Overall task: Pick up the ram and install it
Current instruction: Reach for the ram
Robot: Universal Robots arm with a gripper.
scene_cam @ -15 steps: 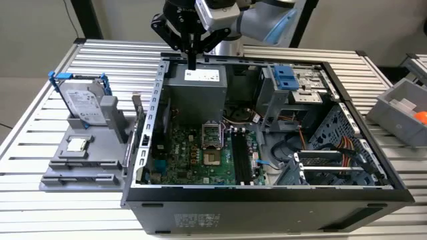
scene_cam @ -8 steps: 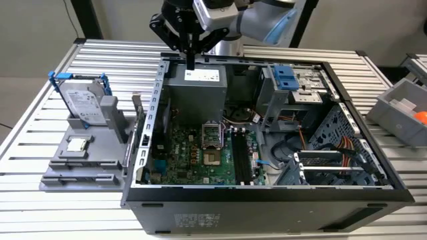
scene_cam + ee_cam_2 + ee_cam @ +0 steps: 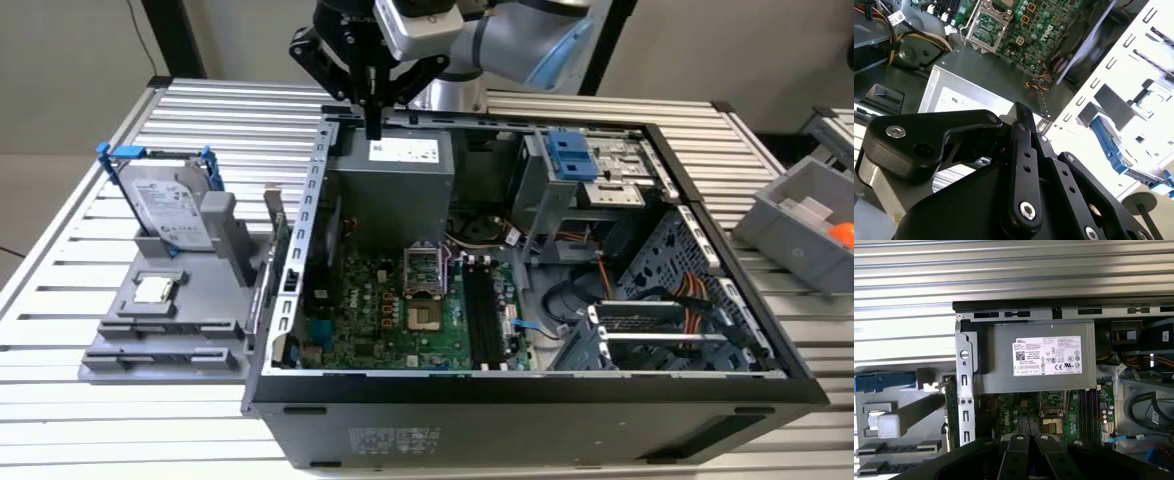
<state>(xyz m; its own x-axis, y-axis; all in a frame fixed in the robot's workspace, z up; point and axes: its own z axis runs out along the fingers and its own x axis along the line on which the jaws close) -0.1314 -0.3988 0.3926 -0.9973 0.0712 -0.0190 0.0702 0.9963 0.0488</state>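
The ram (image 3: 278, 245) stands on edge at the inner side of the grey holder (image 3: 160, 330), close beside the open computer case's outer wall; in the first wrist view it is a thin green strip (image 3: 950, 400). My gripper (image 3: 375, 128) hangs above the case's back edge, over the power supply (image 3: 394, 170), well apart from the ram. Its black fingers (image 3: 1021, 130) point down and lie close together with nothing seen between them. The long black memory slots (image 3: 483, 310) lie on the motherboard, right of the processor socket in the exterior view.
A hard drive in a blue frame (image 3: 167, 200) stands upright on the grey holder. The case's metal walls (image 3: 314, 200) ring the motherboard, with drive bays (image 3: 587, 160) and cables inside. A grey bin (image 3: 801, 215) sits at the exterior view's right.
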